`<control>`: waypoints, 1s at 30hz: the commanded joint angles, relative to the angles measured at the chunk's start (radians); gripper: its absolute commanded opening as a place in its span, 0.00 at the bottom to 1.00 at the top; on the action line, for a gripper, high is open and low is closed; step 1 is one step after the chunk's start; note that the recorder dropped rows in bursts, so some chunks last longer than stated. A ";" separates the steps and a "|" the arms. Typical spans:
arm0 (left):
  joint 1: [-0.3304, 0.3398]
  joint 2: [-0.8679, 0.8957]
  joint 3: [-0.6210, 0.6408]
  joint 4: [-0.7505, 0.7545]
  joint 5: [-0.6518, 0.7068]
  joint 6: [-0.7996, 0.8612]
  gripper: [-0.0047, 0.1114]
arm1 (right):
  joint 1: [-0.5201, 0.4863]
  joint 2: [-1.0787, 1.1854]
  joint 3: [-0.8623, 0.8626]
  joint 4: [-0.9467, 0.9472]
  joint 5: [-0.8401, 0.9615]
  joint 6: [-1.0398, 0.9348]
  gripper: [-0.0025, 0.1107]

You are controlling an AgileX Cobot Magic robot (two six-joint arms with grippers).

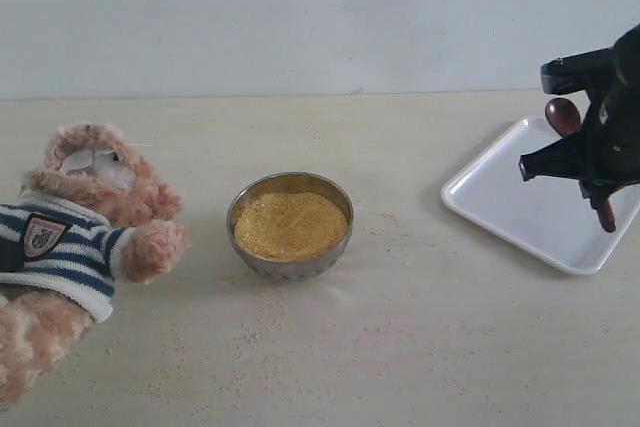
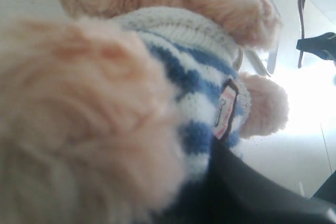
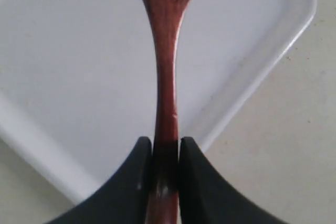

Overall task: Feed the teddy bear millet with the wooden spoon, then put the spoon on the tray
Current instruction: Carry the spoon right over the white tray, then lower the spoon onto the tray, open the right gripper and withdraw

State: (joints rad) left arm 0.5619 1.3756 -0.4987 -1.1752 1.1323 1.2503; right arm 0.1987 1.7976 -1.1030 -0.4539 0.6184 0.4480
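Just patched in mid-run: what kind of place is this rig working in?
Probably a staged test bench, not a home: a bare pale tabletop against a blank wall, with props laid out, a teddy bear, a steel bowl of millet and a white tray.

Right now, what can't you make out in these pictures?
Exterior view: the right gripper covers most of the wooden spoon; whether the spoon touches the tray is unclear.
Right wrist view: the spoon's bowl is cut off by the frame edge.
Left wrist view: the blurred teddy bear fills most of the frame; only a dark sliver of the left gripper shows.
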 commanded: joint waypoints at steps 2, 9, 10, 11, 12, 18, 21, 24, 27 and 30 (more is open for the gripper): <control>0.003 -0.001 -0.006 -0.024 0.016 -0.001 0.08 | -0.008 0.142 -0.130 0.004 -0.010 -0.016 0.02; 0.003 -0.001 -0.006 -0.024 0.016 -0.001 0.08 | -0.010 0.258 -0.153 0.047 -0.038 -0.062 0.02; 0.003 -0.001 -0.006 -0.024 0.016 -0.001 0.08 | -0.010 0.268 -0.153 0.054 -0.046 -0.075 0.02; 0.003 -0.001 -0.006 -0.024 0.016 -0.001 0.08 | -0.010 0.275 -0.153 0.061 -0.055 -0.085 0.02; 0.003 -0.001 -0.006 -0.024 0.016 -0.001 0.08 | -0.010 0.277 -0.153 0.063 -0.066 -0.085 0.04; 0.003 -0.001 -0.006 -0.024 0.016 -0.001 0.08 | -0.019 0.261 -0.153 0.082 -0.084 -0.085 0.38; 0.003 -0.001 -0.006 -0.024 0.016 -0.001 0.08 | -0.019 0.227 -0.146 0.085 -0.092 -0.085 0.38; 0.003 -0.001 -0.006 -0.024 0.016 -0.001 0.08 | -0.019 0.162 -0.080 0.098 -0.151 -0.083 0.38; 0.003 -0.001 -0.006 -0.024 0.016 -0.001 0.08 | -0.019 0.059 0.039 0.121 -0.247 -0.077 0.38; 0.003 -0.001 -0.006 -0.024 0.016 -0.001 0.08 | -0.019 -0.068 0.169 0.146 -0.380 -0.053 0.37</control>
State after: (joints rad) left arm 0.5619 1.3756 -0.4987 -1.1752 1.1323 1.2503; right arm 0.1867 1.8388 -1.0296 -0.3274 0.3445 0.3765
